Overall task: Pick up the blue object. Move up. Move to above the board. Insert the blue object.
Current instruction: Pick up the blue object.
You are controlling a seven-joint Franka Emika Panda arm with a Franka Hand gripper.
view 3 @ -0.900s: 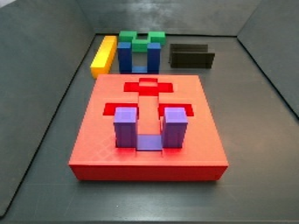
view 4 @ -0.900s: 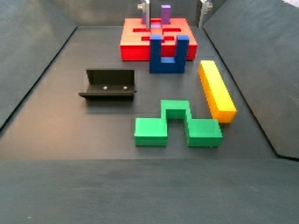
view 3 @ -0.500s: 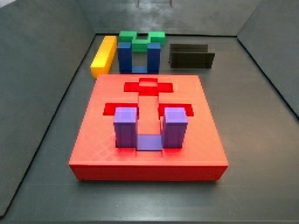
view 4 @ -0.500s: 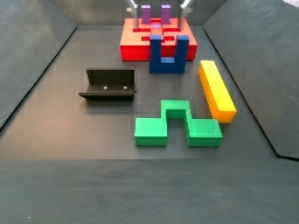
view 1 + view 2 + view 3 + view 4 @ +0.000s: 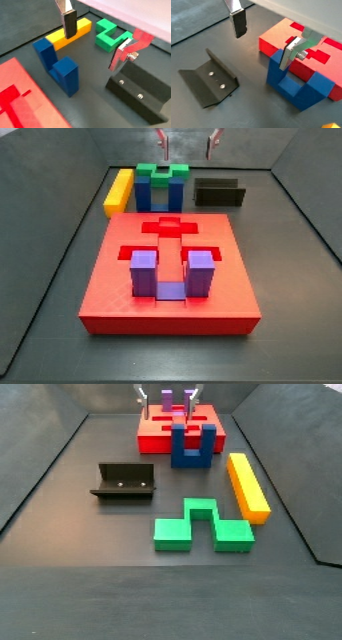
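Note:
The blue object point(image 5: 160, 194) is a dark blue U-shaped block standing on the floor just beyond the board's far end; it also shows in a side view point(image 5: 191, 446) and in both wrist views point(image 5: 57, 65) point(image 5: 298, 86). The board point(image 5: 170, 298) is a thick red slab, seen again in a side view point(image 5: 158, 429) and in both wrist views point(image 5: 20, 102) point(image 5: 272, 37). My gripper point(image 5: 189, 138) point(image 5: 168, 396) hangs high above the blue object, open and empty. In both wrist views point(image 5: 90, 52) point(image 5: 260, 51) its fingers straddle bare floor beside the block.
A purple U-shaped block point(image 5: 174, 274) point(image 5: 178, 398) sits in the board's recess. A yellow bar point(image 5: 120, 190) point(image 5: 247, 486) point(image 5: 72, 33), a green block point(image 5: 201, 526) point(image 5: 110, 34) point(image 5: 167, 172) and the fixture point(image 5: 221, 194) point(image 5: 123, 481) point(image 5: 141, 92) point(image 5: 208, 82) stand around the blue object.
My gripper has come down into one side view and shifted sideways towards the blue object. Nothing on the floor has moved.

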